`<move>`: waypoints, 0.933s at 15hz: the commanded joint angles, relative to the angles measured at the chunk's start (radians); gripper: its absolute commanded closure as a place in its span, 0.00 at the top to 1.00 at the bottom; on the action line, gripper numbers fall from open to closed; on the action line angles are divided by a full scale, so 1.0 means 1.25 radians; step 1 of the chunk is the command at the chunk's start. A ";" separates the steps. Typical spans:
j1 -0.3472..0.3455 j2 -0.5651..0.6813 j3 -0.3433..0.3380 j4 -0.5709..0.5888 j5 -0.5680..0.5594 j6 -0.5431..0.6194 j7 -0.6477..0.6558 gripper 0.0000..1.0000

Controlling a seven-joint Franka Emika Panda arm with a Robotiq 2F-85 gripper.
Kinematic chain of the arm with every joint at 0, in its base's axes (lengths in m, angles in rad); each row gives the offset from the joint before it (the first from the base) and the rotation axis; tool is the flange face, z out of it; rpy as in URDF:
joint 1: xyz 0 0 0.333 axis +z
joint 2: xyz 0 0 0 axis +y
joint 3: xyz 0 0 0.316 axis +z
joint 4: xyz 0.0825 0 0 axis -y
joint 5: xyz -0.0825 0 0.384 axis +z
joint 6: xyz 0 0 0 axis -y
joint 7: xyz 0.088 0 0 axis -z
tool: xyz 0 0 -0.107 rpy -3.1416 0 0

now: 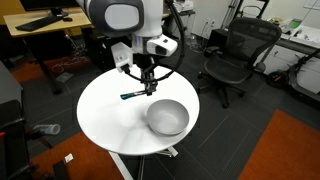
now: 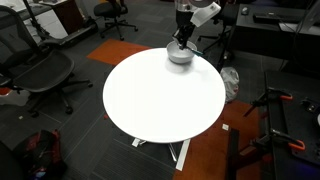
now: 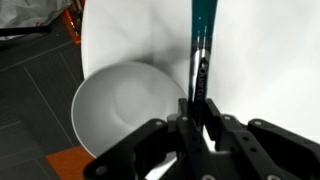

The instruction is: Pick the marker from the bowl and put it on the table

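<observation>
My gripper (image 1: pixel 148 88) is shut on the marker (image 1: pixel 132 96), a slim dark stick with a teal end. The marker sticks out sideways, low over the white round table (image 1: pixel 105 115). The empty light grey bowl (image 1: pixel 167 117) stands on the table just beside the gripper, towards the rim. In the wrist view the marker (image 3: pixel 201 55) runs from between the jaws (image 3: pixel 198 108) up over the white top, with the bowl (image 3: pixel 120 110) to its left. In an exterior view the gripper (image 2: pixel 181 42) hangs near the bowl (image 2: pixel 179 57) at the table's (image 2: pixel 160 100) far edge. Whether the marker touches the table I cannot tell.
Black office chairs (image 1: pixel 232 55) (image 2: pixel 40 72) stand around the table. A wooden desk (image 1: pixel 45 25) with a monitor is behind. Orange carpet patches (image 1: pixel 285 150) lie on the dark floor. Tripod legs (image 2: pixel 275 110) stand to one side.
</observation>
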 commanded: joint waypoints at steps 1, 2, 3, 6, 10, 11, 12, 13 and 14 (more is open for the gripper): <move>0.008 -0.062 0.009 -0.138 -0.028 0.080 0.011 0.05; 0.009 -0.062 0.009 -0.158 -0.028 0.100 0.011 0.05; 0.005 -0.057 0.010 -0.172 -0.024 0.122 0.008 0.05; -0.001 -0.039 0.009 -0.201 -0.021 0.194 -0.004 0.05; -0.009 -0.013 0.015 -0.207 -0.011 0.257 -0.018 0.05; -0.012 -0.007 0.019 -0.204 -0.009 0.256 -0.024 0.05; -0.013 -0.002 0.023 -0.202 -0.008 0.254 -0.033 0.05; -0.014 0.004 0.028 -0.200 -0.010 0.252 -0.043 0.05; -0.014 0.009 0.032 -0.197 -0.011 0.248 -0.055 0.05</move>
